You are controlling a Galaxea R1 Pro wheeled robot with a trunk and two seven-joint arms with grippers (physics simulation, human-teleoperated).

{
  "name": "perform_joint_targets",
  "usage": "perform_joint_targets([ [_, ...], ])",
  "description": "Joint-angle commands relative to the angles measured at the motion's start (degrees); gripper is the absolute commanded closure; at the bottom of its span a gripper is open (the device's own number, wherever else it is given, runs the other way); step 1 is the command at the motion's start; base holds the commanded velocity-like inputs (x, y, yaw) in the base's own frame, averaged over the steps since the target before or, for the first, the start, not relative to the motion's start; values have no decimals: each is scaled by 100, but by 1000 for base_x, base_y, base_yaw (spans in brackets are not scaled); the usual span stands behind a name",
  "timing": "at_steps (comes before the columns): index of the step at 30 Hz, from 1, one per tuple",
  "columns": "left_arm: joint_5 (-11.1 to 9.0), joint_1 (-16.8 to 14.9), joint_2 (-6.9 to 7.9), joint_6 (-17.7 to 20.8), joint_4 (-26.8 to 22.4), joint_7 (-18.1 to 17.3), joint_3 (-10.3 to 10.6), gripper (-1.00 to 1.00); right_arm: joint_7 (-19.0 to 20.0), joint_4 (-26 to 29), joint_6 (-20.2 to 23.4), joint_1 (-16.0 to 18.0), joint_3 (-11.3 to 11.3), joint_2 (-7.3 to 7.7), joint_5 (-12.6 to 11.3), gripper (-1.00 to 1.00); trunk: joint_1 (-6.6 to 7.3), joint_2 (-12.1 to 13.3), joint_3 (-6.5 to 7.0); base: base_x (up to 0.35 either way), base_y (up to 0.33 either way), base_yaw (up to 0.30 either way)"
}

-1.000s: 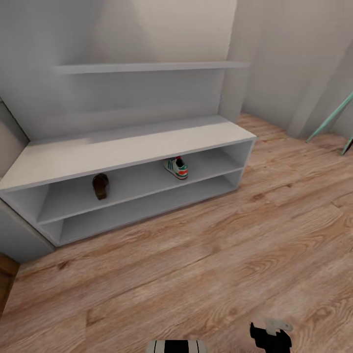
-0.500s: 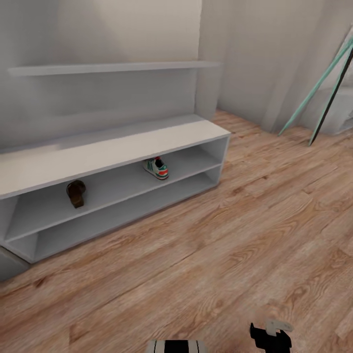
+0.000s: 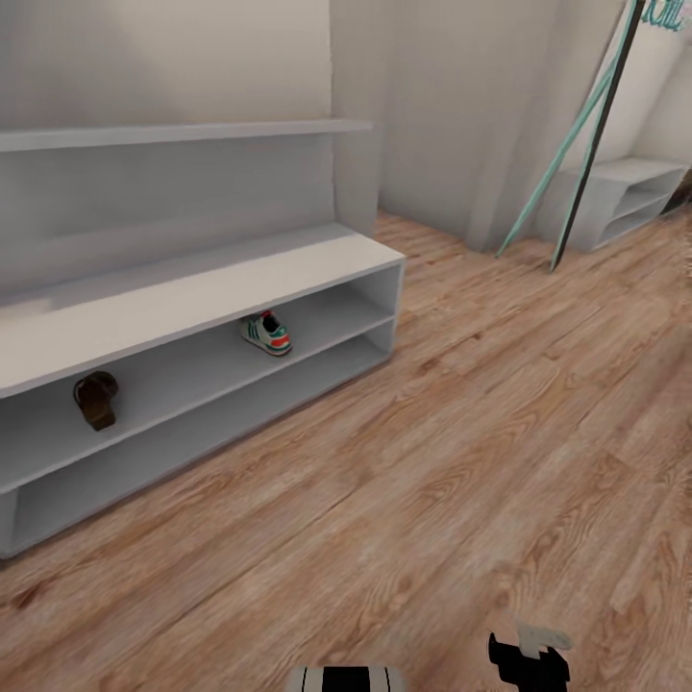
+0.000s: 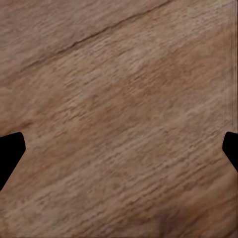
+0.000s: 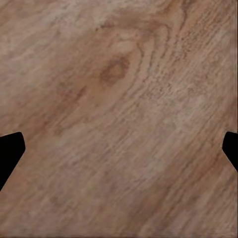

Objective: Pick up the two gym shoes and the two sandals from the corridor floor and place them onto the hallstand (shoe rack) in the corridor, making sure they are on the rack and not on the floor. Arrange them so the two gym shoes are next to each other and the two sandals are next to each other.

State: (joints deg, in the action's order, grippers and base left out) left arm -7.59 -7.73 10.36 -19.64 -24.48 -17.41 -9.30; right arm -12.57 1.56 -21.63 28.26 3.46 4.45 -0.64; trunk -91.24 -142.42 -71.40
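Observation:
The long white hallstand (image 3: 192,288) stands against the wall at the left of the head view. One white gym shoe (image 3: 266,333) with teal stripes and a red heel sits on its upper shelf level. One dark-brown sandal (image 3: 96,399) lies on the same level, well to the shoe's left and apart from it. The corridor floor (image 3: 461,461) of wood planks spreads to the right with no shoes on it. My left gripper (image 4: 119,148) hangs open over bare planks, and so does my right gripper (image 5: 119,148); nothing is between the fingers of either.
A thin floating shelf (image 3: 183,133) runs along the wall above the hallstand. Teal and black poles (image 3: 577,144) lean at the far right, beside a small white shelf unit (image 3: 620,197). A dark part of my right arm (image 3: 529,658) shows at the bottom edge.
The whole head view has shifted left, so the camera has turned to the right. The shoe and sandal keep their places on the shelf. The small far shelf unit has come into view.

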Motion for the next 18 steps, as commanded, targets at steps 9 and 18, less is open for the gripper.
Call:
perform_joint_targets([
  [9,-23,0,-7,5,9,-41,-12,-100,9,-7,-28,4,32,-3,-7,-100,1,-2,-8,0,0,-268],
  [18,-24,0,-8,4,13,-27,-11,-100,9,-7,-27,4,33,-5,-7,-100,1,-2,-26,207,0,-267],
])
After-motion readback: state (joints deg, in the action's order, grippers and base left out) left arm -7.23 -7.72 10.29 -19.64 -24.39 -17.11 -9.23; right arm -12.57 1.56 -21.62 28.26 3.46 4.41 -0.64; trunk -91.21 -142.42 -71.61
